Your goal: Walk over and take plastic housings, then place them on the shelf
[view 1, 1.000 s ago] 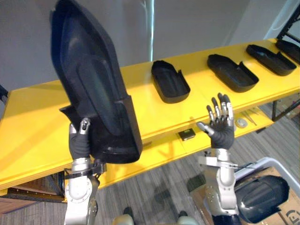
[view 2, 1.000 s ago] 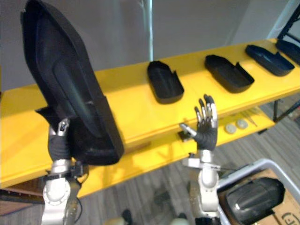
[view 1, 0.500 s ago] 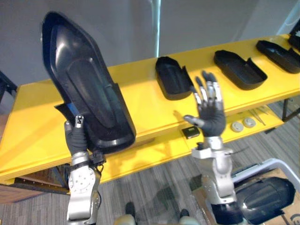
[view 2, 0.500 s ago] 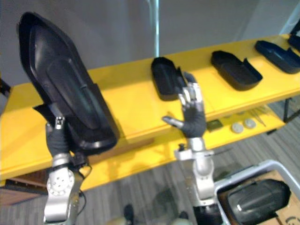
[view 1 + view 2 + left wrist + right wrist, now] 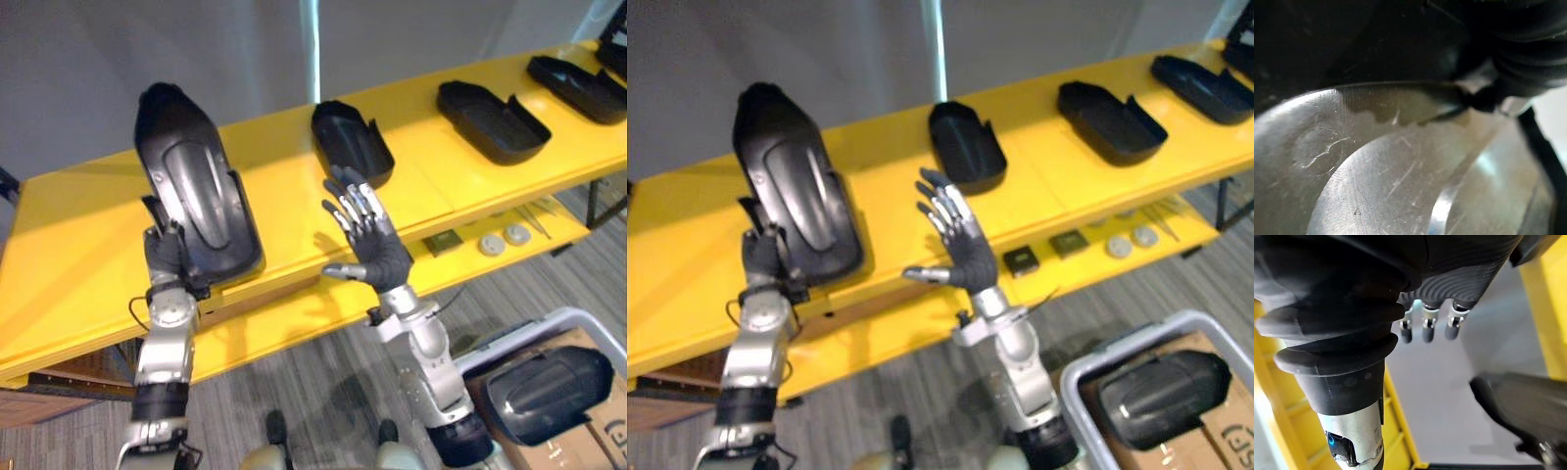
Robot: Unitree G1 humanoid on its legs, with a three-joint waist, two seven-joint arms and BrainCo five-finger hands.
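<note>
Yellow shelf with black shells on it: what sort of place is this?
Likely a factory or workshop: a long yellow shelf with black plastic housings in a row, small parts on its lower ledge.

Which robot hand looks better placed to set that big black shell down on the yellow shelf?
The left robot hand: it grips the black housing by its lower end over the yellow shelf. The right robot hand is open and empty.

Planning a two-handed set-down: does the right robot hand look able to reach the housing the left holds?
Likely yes: the open right robot hand is raised beside the held housing, bare yellow shelf between them.
</note>
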